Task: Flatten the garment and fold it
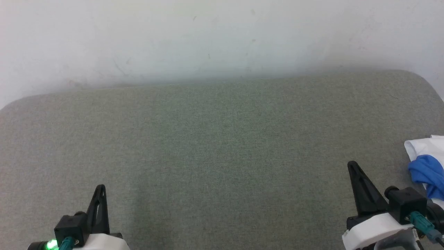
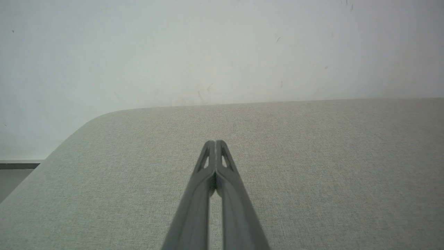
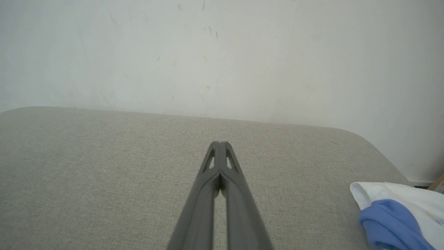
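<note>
One garment (image 1: 427, 169), bunched: white w/ blue folds.

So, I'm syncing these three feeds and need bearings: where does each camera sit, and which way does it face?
Head: on the head, looking down at the padded surface; left gripper and right gripper below.
Left wrist: along its shut fingers toward the wall.
Right wrist: along its shut fingers toward the wall.
Shared: head and right wrist both show the garment.

A grey-green, fabric-covered tabletop (image 1: 222, 146) with rounded far corners carries the garment (image 1: 425, 168), bunched white and blue, at the frame's right edge.
</note>
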